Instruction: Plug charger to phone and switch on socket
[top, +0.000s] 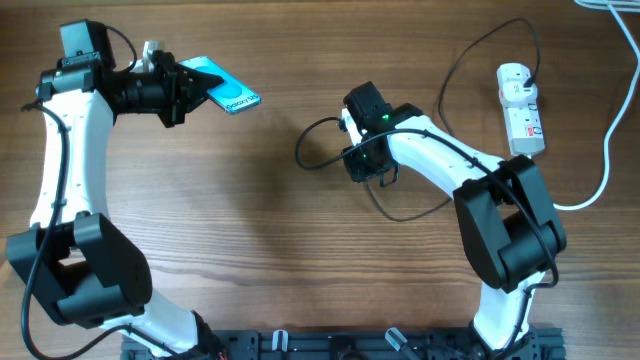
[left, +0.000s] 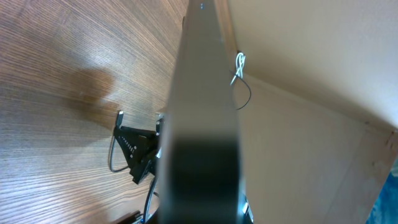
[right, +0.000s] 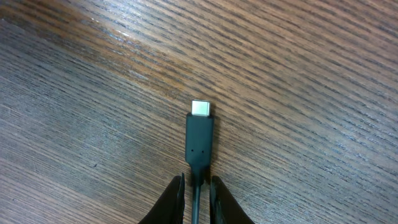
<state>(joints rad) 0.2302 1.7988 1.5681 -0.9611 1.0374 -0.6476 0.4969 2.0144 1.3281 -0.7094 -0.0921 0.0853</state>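
Left pincer: closed on the phone. My left pincer clamped one end of the phone, and the rest stuck out toward 3 o'clock.
Phone location: about 10 o'clock on the surface, tilted; it looked lifted rather than lying flat, but I couldn't confirm that.
Right pincer: my right pincer was still part open at the charger, straddling the thin cable just behind the plug housing. The metal tip was bare and pointed to 12 o'clock in the wrist view.
Charger location: the plug end was near the centre of the surface and well apart from the phone. Slack looped around the right arm and ran off toward the socket at 2 o'clock.
Step (my read): only the phone was in hand, with the mating not yet done and the switch untouched.
Risk 1: I was set to grip cable rather than housing, so the plug could swivel or buckle when pushed into the port.
Risk 2: the phone was held by one end only, so insertion force might lever it out or twist it.
Risk 3: the loose loop under the right arm could snag and drag the tip off line.
Overhead only: the layout, the gap between plug and phone, the socket, and the white cable.
Right wrist only: plug tip detail and the intended grip point.
Left wrist: the phone was edge-on and blurred, with the far pincer and its loop visible beyond it. The port was not visible in any view.
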